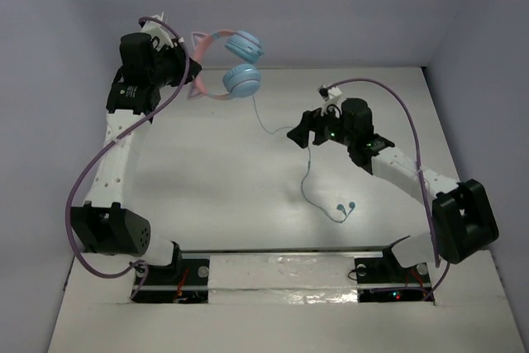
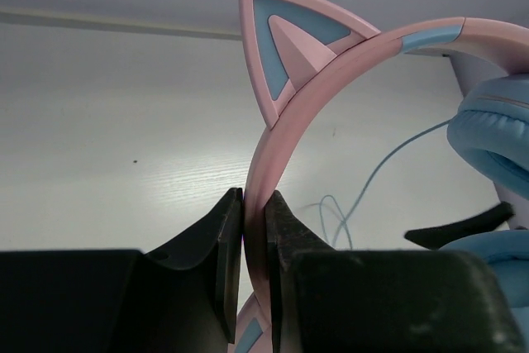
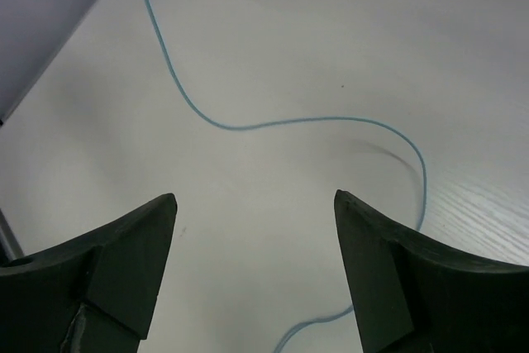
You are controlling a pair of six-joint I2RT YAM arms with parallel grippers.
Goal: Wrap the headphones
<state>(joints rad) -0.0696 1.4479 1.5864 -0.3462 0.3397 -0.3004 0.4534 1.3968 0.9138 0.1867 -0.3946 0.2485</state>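
The headphones hang in the air at the far left, held by the pink headband with its cat ear. My left gripper is shut on that headband. The light-blue ear cups show at the right of the left wrist view. The thin pale-blue cable drops from the cups and runs down the table to its end with two small blue earbuds. My right gripper is open and empty just above the cable; its wrist view shows the cable curving ahead of the fingers.
The white table ends at a grey back wall close behind the headphones. Purple arm cables loop off each arm. The table's left edge shows in the right wrist view.
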